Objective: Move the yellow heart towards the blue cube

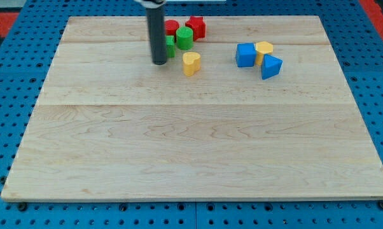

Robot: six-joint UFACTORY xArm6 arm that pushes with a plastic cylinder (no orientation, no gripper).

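The yellow heart (191, 63) lies on the wooden board (191, 140) near the view's top, left of centre. The blue cube (245, 55) sits to its right, touching a yellow block (264, 50) and close to a blue triangular block (271, 66). My tip (159, 62) rests on the board just left of the yellow heart, a short gap apart, at about the same height in the view.
A green cylinder (184, 38), another green block (170, 46) partly hidden behind the rod, a red block (196, 27) and a second red block (172, 27) cluster just above the heart. Blue pegboard (7, 127) surrounds the board.
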